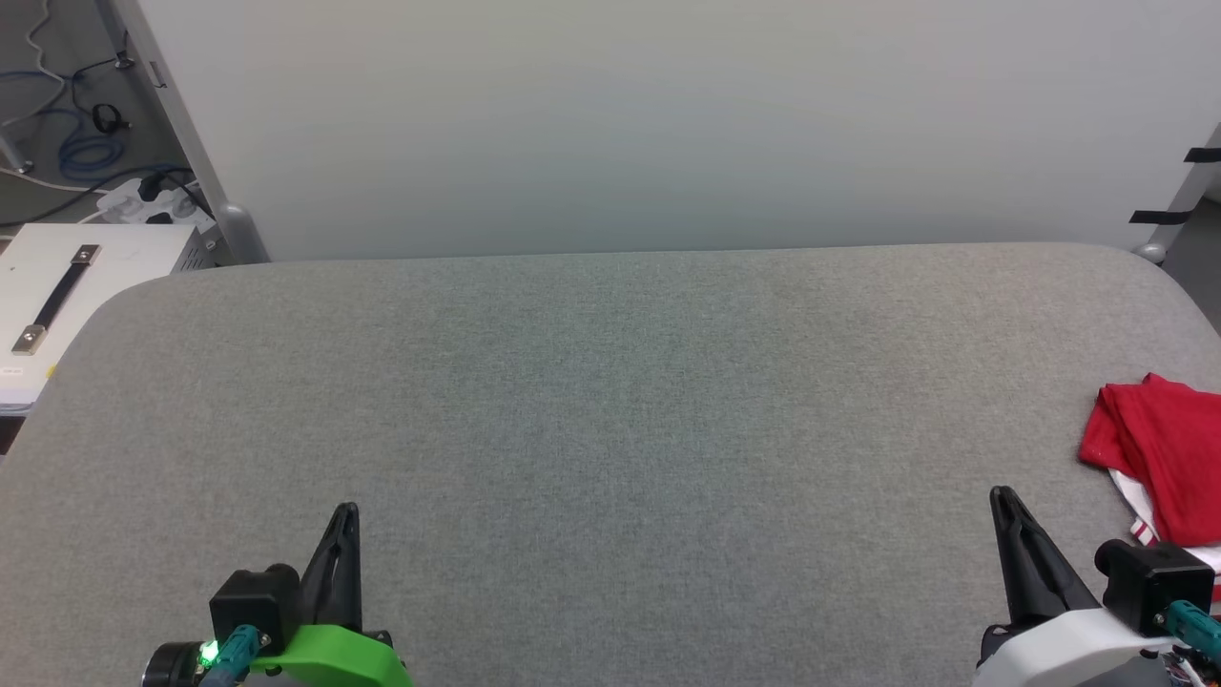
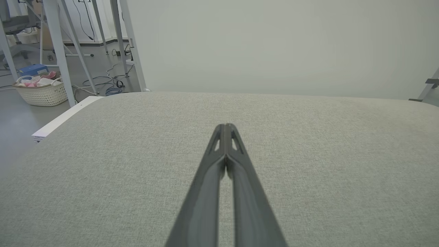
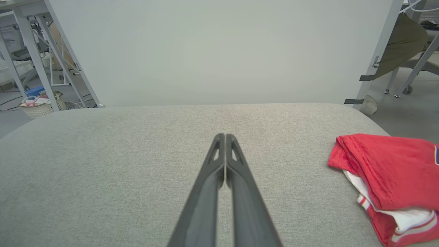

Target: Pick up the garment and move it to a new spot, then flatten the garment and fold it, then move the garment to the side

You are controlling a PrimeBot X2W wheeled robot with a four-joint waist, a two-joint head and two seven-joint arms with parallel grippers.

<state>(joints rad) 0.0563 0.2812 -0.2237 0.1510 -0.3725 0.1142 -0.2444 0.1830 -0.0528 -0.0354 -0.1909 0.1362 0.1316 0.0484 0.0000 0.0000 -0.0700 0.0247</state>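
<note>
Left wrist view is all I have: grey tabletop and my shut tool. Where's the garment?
Observer: The garment lies at the right edge of the table, on the right arm's side.
Operator: Is the right tool holding it?
Observer: No. The right tool is shut on nothing, with bare tabletop between it and the cloth.
Operator: Is it lying flat?
Observer: No. It is folded into a layered stack, red on top, with white fabric and striped trim showing underneath.
</note>
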